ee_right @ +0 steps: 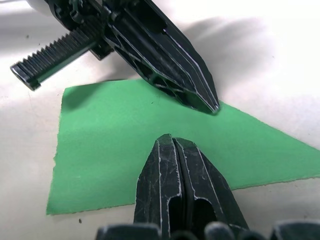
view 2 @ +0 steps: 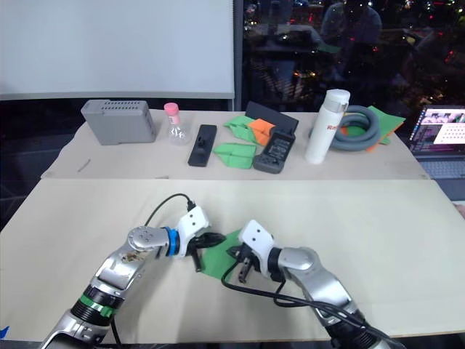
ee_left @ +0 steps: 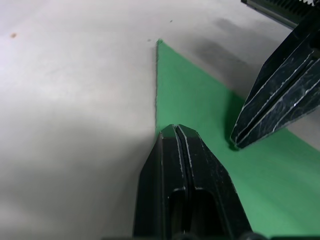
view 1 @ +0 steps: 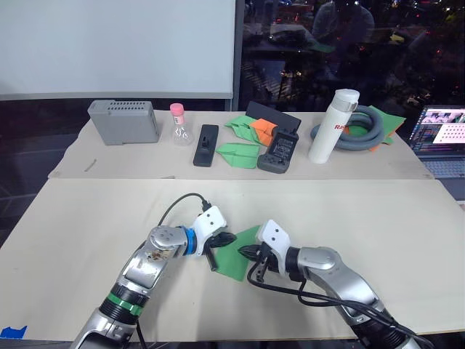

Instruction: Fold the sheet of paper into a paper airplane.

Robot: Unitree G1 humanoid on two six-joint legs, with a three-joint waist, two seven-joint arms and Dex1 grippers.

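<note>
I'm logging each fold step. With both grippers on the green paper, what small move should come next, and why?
Probably slide the shut left gripper along the sheet of paper to press a crease, while the shut right gripper pins its edge. The sheet lies flat on the table.

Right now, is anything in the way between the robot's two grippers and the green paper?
Nothing visible. The left gripper and right gripper, both shut, have their tips right at the sheet of paper lying flat on the table. The bottle stands far back.
</note>
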